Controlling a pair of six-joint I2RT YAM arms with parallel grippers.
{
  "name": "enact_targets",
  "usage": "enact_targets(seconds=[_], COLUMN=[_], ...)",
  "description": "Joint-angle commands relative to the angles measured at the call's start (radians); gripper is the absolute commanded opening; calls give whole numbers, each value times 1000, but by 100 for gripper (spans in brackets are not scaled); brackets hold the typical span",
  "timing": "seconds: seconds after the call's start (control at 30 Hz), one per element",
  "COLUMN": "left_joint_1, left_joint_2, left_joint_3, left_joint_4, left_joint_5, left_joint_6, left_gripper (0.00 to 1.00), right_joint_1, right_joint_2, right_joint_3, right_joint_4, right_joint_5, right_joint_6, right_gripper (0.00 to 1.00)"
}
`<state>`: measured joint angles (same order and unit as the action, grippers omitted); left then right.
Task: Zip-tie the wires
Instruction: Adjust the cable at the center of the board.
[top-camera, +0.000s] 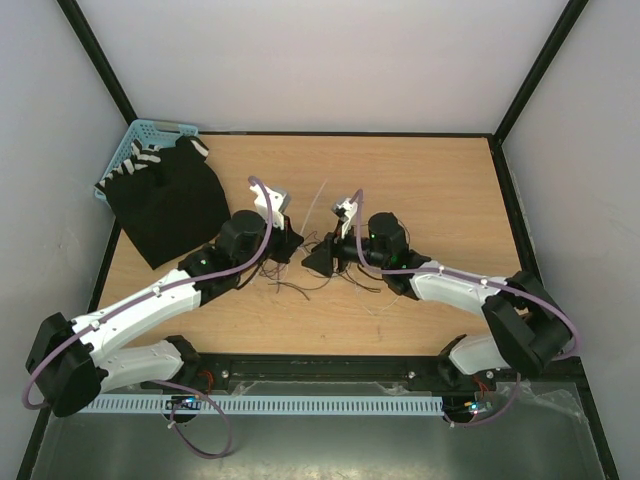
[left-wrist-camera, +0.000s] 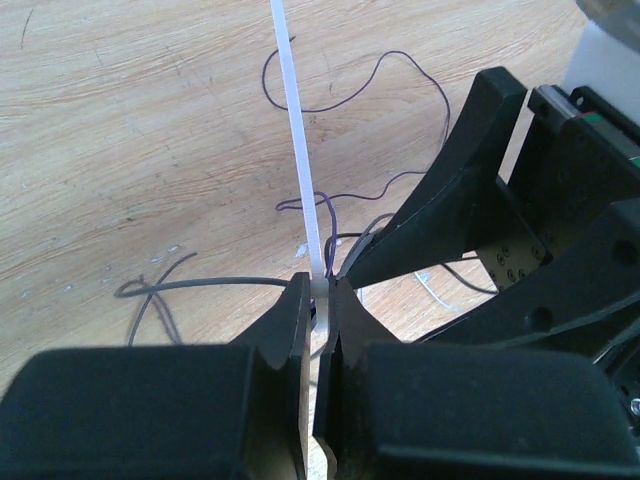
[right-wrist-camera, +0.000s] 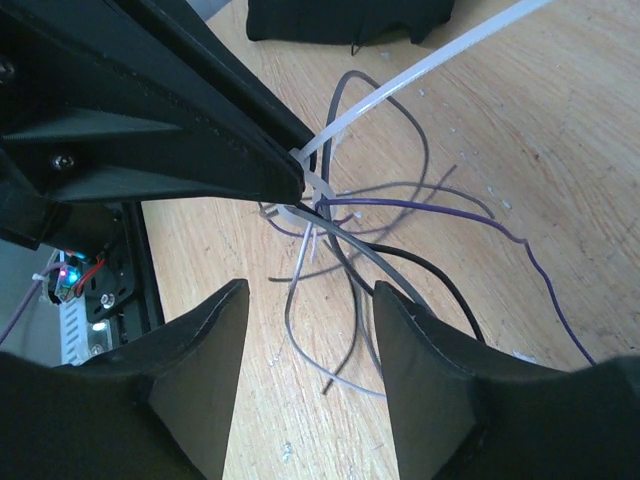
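Left jaws are clamped on the tie (left-wrist-camera: 298, 140) near its lower end, right at the wires (right-wrist-camera: 345, 240) mid-table (top-camera: 440, 180). Right jaws stand apart, empty, just over those wires.

Two white-and-black arms on my feeds

I see the left arm (top-camera: 130, 318) and right arm (top-camera: 452, 285) in smooth white link casings between bulky black motor housings, each trailed by a thin purple cable (top-camera: 28, 375). Small green lights (top-camera: 375, 237) glow near the wrists. The left gripper (left-wrist-camera: 318, 292) and right gripper (right-wrist-camera: 310, 300) have matte black, wedge-shaped fingers, and tiny screws (left-wrist-camera: 512, 276) dot one black plate.
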<state>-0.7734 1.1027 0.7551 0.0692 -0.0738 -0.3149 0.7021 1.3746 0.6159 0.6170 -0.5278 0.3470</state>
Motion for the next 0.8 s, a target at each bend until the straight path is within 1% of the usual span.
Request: enact_targets(seconds=[0.0, 0.03, 0.07, 0.13, 0.17, 0.23, 0.33, 0.43, 0.53, 0.67, 0.77], left_joint_1=[6, 6, 5, 6, 6, 5, 5, 6, 13, 34, 56], left_joint_2=[-20, -20, -21, -20, -21, -20, -18, -18, -20, -28, -44], left_joint_3=[43, 43, 44, 50, 53, 60, 65, 67, 71, 71, 59], left_joint_4=[3, 2, -2, -13, -19, -30, -35, -43, -59, -91, -104], left_joint_5=[4, 2, -3, -15, -22, -26, -33, -47, -59, -84, -89], left_joint_6=[-12, -13, -13, -11, -12, -14, -18, -20, -20, -17, -22], left_gripper=[0, 0, 0, 0, 0, 0, 0, 0, 0, 0, 0], right_joint_1=[16, 17, 19, 19, 19, 18, 18, 19, 18, 17, 17], right_joint_2=[37, 44, 50, 56, 56, 53, 47, 35, 14, -51, -115], right_joint_3=[36, 37, 38, 36, 35, 36, 37, 38, 39, 42, 39], right_joint_4=[65, 64, 64, 62, 57, 51, 39, 25, -7, -95, -162], right_joint_5=[4, 4, 4, 5, 9, 12, 9, 12, 21, 44, 79], right_joint_6=[16, 16, 16, 14, 11, 6, 3, 1, -7, -41, -60], right_gripper=[61, 59, 55, 43, 40, 37, 22, 13, 7, 1, 0])
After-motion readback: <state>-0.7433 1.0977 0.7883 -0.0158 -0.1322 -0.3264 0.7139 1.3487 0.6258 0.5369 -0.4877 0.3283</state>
